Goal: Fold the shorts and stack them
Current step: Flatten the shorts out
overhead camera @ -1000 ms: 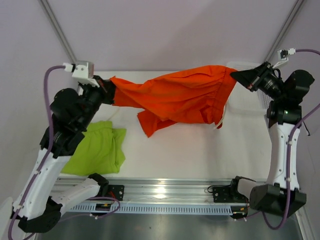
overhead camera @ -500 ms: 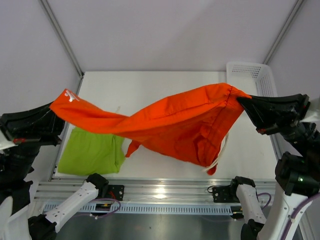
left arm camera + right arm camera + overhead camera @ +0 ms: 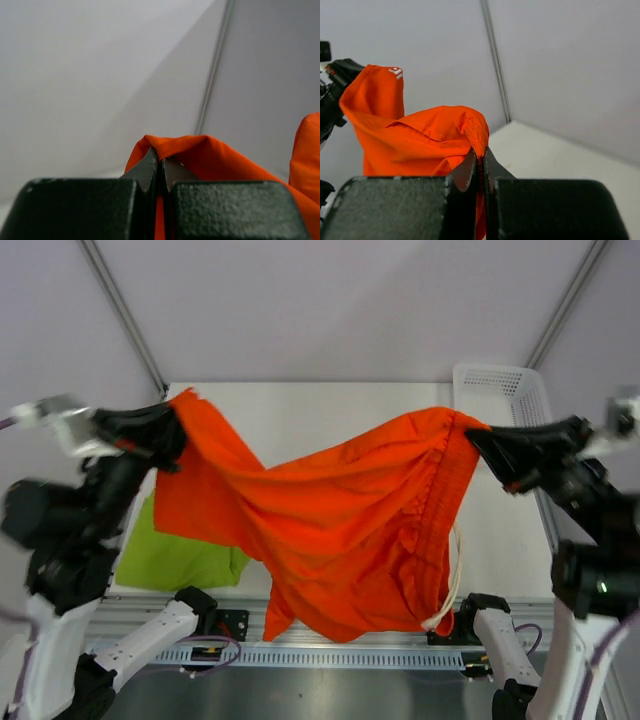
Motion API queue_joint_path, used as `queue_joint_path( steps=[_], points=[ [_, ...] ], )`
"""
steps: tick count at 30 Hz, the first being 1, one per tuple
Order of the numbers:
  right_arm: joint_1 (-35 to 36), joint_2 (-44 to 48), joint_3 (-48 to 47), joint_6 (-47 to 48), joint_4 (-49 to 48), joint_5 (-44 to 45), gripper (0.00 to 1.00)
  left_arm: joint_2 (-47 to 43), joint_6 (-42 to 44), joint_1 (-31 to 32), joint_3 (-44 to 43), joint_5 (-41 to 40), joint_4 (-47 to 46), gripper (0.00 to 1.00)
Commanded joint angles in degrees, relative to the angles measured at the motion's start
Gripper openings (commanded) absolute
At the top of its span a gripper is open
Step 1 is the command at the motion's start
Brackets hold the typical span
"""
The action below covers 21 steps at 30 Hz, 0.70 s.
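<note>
— Above the table (image 3: 330,415), what's being done?
— Orange shorts (image 3: 340,530) hang stretched in the air between both arms. The left gripper (image 3: 168,437) pinches one corner and the right gripper (image 3: 478,440) pinches the waistband end, both clamped tight on cloth.
— And the green shorts (image 3: 180,558)?
— Lying on the table's left side, partly hidden by the hanging cloth. They look folded.
— Which step, then?
— Spreading out, I'd say. Next calls for lowering the cloth flat and taut before folding.
</note>
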State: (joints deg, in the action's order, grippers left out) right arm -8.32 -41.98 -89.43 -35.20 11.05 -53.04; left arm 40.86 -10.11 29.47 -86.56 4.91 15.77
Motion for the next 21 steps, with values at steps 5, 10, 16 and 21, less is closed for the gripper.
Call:
queue_joint_path(
  steps=[5,10,16,21],
  points=[
    [-1.4,-11.4,28.7,-2.5,1.6,7.2,0.00,13.0,-10.7,-9.4,25.9,-1.7,-6.6,0.00],
    [-0.7,-21.5,36.9,-3.6,-8.0,11.5,0.00,21.5,-12.9,-15.6,35.1,0.4,-13.2,0.00],
    [3.7,-38.3,33.3,-3.4,-16.8,15.1,0.00,35.1,-10.0,-15.9,28.7,-1.7,-18.0,0.00],
    [6.2,-50.8,24.1,-1.5,-19.4,18.1,0.00,46.6,-7.6,-16.6,19.1,-3.9,-18.1,0.00]
  ],
)
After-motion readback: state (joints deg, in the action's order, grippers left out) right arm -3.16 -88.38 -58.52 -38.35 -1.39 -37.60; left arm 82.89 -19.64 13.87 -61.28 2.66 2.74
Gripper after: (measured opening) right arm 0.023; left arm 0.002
